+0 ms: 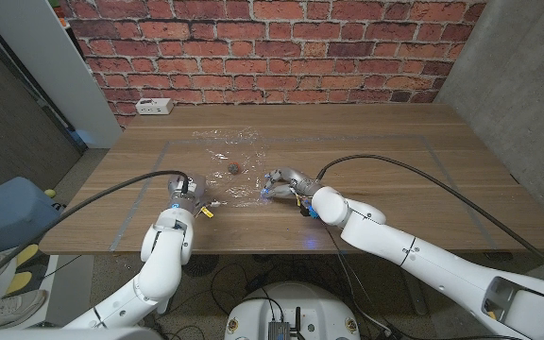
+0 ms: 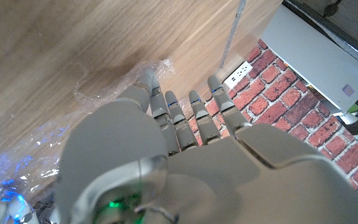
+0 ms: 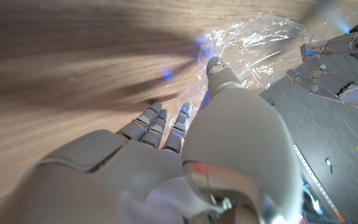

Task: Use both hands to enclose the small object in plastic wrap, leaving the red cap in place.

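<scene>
A white power strip (image 1: 154, 107) lies at the far left corner of the wooden table (image 1: 423, 179), against the red brick wall (image 1: 281, 42). On the floor to the left sits what may be a blue container (image 1: 8, 215).

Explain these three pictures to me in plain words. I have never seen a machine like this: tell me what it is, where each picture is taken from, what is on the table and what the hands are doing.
This is a robot with two white arms, each ending in a human-like hand. The wide picture looks down from a camera on its head; the other two come from cameras on its wrists, looking along the palm of each hand. On the wooden table lies a crinkled sheet of clear plastic wrap, and on it sits a small dark object. The left hand and the right hand are at the near edge of the wrap, one on each side. In the wrist views their fingers reach onto or against the film, but a firm hold cannot be confirmed. A white power strip lies by the brick wall.
</scene>
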`<state>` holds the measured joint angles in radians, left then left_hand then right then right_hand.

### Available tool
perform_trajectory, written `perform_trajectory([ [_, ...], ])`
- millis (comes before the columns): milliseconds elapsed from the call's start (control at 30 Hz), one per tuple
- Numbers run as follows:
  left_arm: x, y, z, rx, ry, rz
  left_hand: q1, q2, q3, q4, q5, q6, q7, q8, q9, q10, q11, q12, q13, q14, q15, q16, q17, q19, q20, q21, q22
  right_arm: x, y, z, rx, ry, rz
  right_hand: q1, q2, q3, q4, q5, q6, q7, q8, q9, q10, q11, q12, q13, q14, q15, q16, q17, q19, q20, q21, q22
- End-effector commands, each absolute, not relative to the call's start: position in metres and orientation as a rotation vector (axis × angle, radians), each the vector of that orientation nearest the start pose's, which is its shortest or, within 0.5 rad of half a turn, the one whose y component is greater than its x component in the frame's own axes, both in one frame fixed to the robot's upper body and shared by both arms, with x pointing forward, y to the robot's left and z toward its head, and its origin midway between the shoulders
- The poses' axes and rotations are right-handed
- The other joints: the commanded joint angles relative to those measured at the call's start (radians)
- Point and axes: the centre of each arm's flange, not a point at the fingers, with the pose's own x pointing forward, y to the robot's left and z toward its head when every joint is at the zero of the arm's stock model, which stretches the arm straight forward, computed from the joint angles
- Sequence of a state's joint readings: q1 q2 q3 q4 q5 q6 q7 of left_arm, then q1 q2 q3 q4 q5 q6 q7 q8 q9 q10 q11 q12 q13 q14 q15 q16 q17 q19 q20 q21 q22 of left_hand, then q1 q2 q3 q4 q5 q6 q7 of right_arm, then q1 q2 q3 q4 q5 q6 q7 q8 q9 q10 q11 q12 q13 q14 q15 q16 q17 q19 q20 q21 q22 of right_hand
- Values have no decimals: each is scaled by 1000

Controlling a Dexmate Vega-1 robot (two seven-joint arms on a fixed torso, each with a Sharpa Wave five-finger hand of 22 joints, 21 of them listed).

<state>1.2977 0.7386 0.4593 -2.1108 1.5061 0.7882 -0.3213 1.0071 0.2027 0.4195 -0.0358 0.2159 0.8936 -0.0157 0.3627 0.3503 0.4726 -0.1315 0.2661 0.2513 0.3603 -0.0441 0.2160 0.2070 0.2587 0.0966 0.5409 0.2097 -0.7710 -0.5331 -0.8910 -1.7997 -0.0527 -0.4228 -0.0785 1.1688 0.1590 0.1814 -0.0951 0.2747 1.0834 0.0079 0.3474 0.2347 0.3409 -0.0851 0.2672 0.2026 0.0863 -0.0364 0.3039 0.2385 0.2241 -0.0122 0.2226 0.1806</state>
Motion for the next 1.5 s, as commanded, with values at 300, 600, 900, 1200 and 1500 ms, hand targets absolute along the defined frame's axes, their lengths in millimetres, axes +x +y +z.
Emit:
perform_trajectory([
  [300, 463, 263, -65, 1719, -355, 771, -14, 1, 53, 52, 29, -55, 6, 71, 102, -5, -14, -2, 34, -7, -55, 6, 14, 5, -7, 29, 12, 575, -68, -94, -519, -490, 361, -34, 37, 22, 43, 22, -27, 9, 42, 58, -18, 19, -17, 17, -26, -35, 13, 31, -6, 11, -11, 2],
  [600, 459, 272, -64, 1639, -369, 852, -8, -5, 77, 54, 27, -59, 8, 117, 148, -5, -10, 0, 48, -3, -55, 5, 16, 2, -12, 40, 13, 578, -75, -84, -431, -551, 313, -46, 31, 37, 61, 35, -47, 4, 74, 98, -33, 26, -25, 26, -43, -26, 11, 47, -36, 27, -20, 3],
  [900, 460, 274, -60, 1579, -403, 889, -9, -12, 92, 54, 21, -68, 12, 153, 184, 1, -10, 5, 59, 2, -55, 5, 17, -2, -15, 48, 13, 586, -73, -68, -444, -593, 305, -51, 26, 47, 69, 45, -58, 1, 100, 125, -36, 30, -27, 30, -48, -21, 9, 56, -56, 43, -22, 3],
  [1200, 468, 282, -55, 1538, -400, 904, -8, -14, 105, 50, 16, -82, 19, 182, 215, 3, -5, 7, 68, 8, -53, 4, 17, -6, -15, 55, 12, 596, -70, -56, -456, -608, 312, -54, 22, 53, 72, 51, -63, -2, 117, 143, -34, 29, -28, 32, -49, -20, 8, 62, -63, 48, -22, 3],
  [1500, 479, 284, -53, 1529, -399, 861, -11, -15, 113, 51, 12, -89, 24, 203, 235, -2, -4, 6, 74, 2, -48, 0, 17, -7, -14, 61, 12, 581, -82, -50, -470, -593, 501, -240, -74, -31, 131, 41, -145, 72, 61, 63, -67, 132, -42, 31, -77, 88, -40, 58, -129, 169, -26, 6],
])
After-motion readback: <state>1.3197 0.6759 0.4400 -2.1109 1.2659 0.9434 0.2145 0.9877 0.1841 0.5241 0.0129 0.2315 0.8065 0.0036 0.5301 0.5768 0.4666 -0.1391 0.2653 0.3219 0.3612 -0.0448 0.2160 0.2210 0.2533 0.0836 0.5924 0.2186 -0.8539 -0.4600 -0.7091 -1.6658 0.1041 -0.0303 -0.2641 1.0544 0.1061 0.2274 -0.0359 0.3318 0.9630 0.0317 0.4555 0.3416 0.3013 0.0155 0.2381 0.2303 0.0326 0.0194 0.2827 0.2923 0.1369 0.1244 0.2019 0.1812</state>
